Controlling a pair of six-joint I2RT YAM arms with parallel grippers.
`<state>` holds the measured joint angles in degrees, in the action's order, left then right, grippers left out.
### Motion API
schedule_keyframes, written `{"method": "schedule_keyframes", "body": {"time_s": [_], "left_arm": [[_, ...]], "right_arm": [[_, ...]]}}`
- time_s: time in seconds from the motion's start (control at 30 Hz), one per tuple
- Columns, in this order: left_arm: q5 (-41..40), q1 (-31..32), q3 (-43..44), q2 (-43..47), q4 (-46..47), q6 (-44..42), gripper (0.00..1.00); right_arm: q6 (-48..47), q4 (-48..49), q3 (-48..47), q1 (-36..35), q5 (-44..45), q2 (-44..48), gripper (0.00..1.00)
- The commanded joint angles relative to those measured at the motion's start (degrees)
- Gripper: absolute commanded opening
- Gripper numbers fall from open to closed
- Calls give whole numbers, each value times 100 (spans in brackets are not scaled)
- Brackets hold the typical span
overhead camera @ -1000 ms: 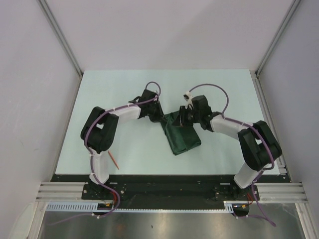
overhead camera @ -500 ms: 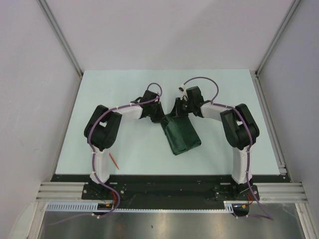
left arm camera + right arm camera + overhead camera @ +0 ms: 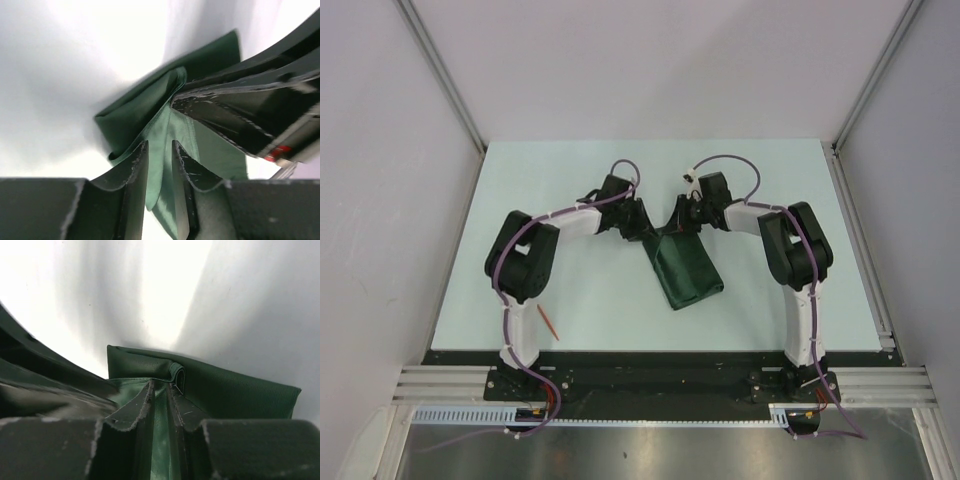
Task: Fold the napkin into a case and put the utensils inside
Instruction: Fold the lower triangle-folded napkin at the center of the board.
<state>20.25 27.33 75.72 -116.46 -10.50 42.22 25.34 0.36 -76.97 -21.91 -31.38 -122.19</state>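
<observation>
Pale table (image 3: 570, 300) | green napkin (image 3: 685, 275) (soft, creased) | right tool (image 3: 160, 387) pinches it | left tool (image 3: 160, 147) parted, not holding it

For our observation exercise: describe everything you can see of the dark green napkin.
The napkin is plain dark green woven cloth, folded into a layered, roughly rectangular bundle lying slanted near the middle of the table. Its near end rests flat; its far edge is drawn out towards both arms. The right jaws pinch a fold there. Cloth also lies beyond the tips of the left jaws, which are parted and not holding it.
</observation>
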Motion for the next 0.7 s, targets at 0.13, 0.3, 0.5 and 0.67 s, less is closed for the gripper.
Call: {"method": "schedule_keyframes", "body": {"time_s": [0.13,0.3,0.5,0.67], "left_arm": [[321,-466,-206,564,268,208,27],[594,-439,-374,520,637,384,21],[629,-378,-365,511,629,322,21],[279,-299,-357,686,357,60,25]], "right_arm": [[-126,-10,-292,82,-97,-121,20],[-117,-10,-292,82,-114,-50,20],[-152,-227,-345,73,-114,125,21],[-196,-422,-424,82,-79,275,24]]}}
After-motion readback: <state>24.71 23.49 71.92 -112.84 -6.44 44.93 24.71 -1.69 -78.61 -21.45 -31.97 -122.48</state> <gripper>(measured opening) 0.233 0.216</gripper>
